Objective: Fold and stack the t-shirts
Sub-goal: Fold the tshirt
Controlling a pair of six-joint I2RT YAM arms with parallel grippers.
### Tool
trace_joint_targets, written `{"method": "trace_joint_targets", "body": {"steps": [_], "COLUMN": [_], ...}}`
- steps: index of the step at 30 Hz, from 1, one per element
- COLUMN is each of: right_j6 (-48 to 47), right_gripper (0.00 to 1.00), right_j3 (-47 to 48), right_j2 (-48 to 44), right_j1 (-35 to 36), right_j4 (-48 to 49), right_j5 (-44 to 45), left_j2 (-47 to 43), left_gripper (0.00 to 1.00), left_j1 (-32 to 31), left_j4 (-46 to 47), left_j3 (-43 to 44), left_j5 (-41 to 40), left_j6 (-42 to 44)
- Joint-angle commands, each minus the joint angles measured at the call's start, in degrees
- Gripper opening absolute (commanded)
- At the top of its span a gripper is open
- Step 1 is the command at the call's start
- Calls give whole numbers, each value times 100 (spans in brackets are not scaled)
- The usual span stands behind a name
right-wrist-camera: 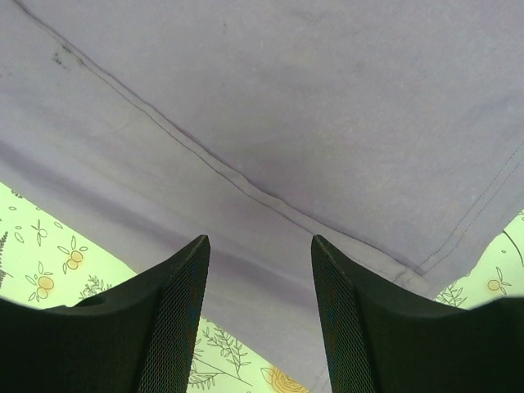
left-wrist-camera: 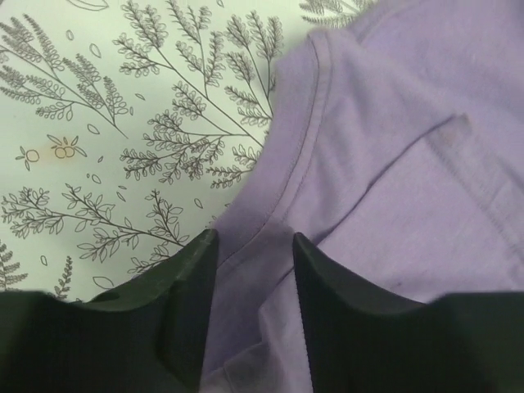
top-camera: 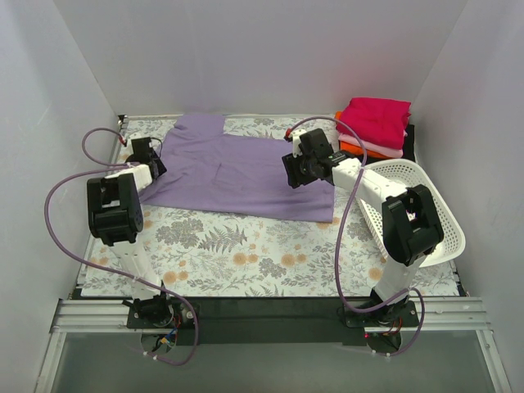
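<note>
Left gripper (top-camera: 154, 166) sits at the left edge of the purple shirt (top-camera: 246, 168) in the overhead view, and the right gripper (top-camera: 293, 173) hangs over the shirt's right half. The shirt lies spread flat on the fern-print tablecloth (top-camera: 246, 246). Beyond the shirt's far right corner a stack of folded shirts (top-camera: 375, 121) waits, magenta on top. A white basket (top-camera: 426, 205) lies to the shirt's right, partly behind the right arm.

From the left wrist, the fingers (left-wrist-camera: 184, 303) stand apart with the shirt's stitched edge running between them. By the look of it the cloth is not yet pinched.

From the right wrist, the fingers (right-wrist-camera: 172, 311) are likewise spread, with a seam near the shirt's corner below the gap.

Judging from this, the step in hand is adjusting the shirt's left edge with the left gripper while the right waits above the cloth. The next move calls for the left gripper alone to settle onto the cloth and close on the edge without bunching it, while the right stays hovering.
</note>
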Motion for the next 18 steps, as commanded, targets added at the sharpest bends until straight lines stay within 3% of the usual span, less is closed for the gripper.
{"method": "trace_joint_targets", "body": {"steps": [1, 5, 12, 18], "right_j6": [-1, 52, 43, 61], "right_gripper": [48, 48, 48, 48], "right_j3": [-79, -220, -97, -378], "right_j2": [-64, -116, -134, -327], "right_j1": [34, 34, 34, 34], "right_j4": [171, 171, 197, 408], "right_j5": [55, 47, -164, -331], "left_j2": [-489, -1191, -2124, -2775], "left_gripper": [43, 64, 67, 66], "left_j1": [60, 60, 121, 306], "left_j4": [284, 591, 802, 1434], "left_j3": [86, -493, -1645, -2682], "left_j5": [-177, -327, -688, 506], "left_j6": [26, -124, -124, 218]}}
